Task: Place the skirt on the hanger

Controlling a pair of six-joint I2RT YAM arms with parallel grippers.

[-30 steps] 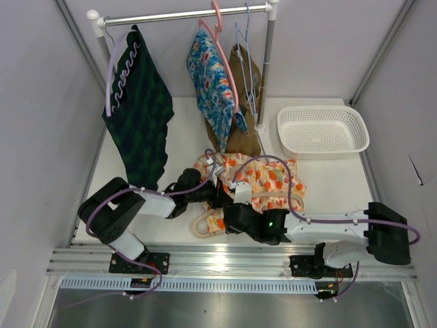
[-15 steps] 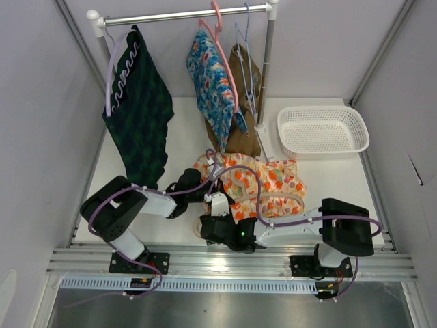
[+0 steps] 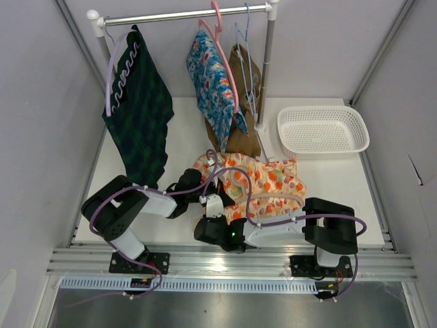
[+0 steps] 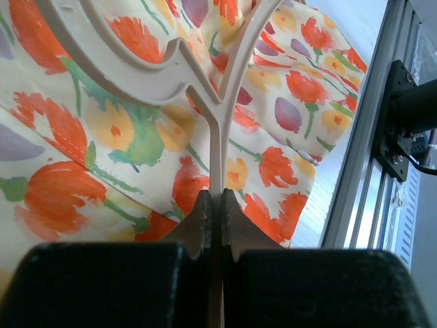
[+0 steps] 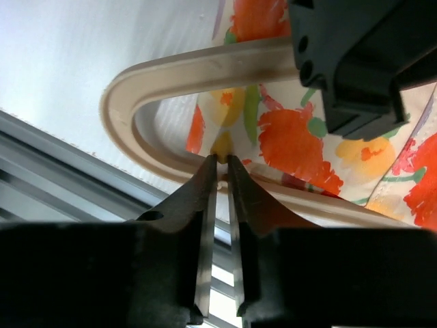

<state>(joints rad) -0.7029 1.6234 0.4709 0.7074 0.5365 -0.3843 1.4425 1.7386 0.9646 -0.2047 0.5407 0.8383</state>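
Count first: two arms, four garments, four hangers, one basket. Up on the rail (image 3: 177, 15) hang three garments: a green plaid (image 3: 140, 116) on a lilac hanger (image 3: 113, 65), a blue floral (image 3: 213, 82) on a pink hanger (image 3: 229, 68), and a brown one (image 3: 244, 75) on a pale blue hanger (image 3: 247, 55).

Down on the table (image 3: 184, 137) lies the skirt (image 3: 270, 184), cream with orange flowers, spread flat near the front edge just ahead of both arms. The beige hanger (image 4: 136, 75) lies on top of it, its curved end poking out past the cloth towards the front rail.

Now the claws. The left gripper (image 4: 215, 198) is clamped tight on the beige hanger's thin stem, fingers pressed against it from both sides, skirt underneath. The right gripper (image 5: 222, 160) is low at the skirt's near edge, fingers drawn almost together with only a slit between them. Their tips nip a yellow bit of the skirt's edge right beside the hanger's curved end. The left gripper's dark body sits just beyond.

The white basket (image 3: 323, 111) stands at the back right, close behind the skirt's back right corner.
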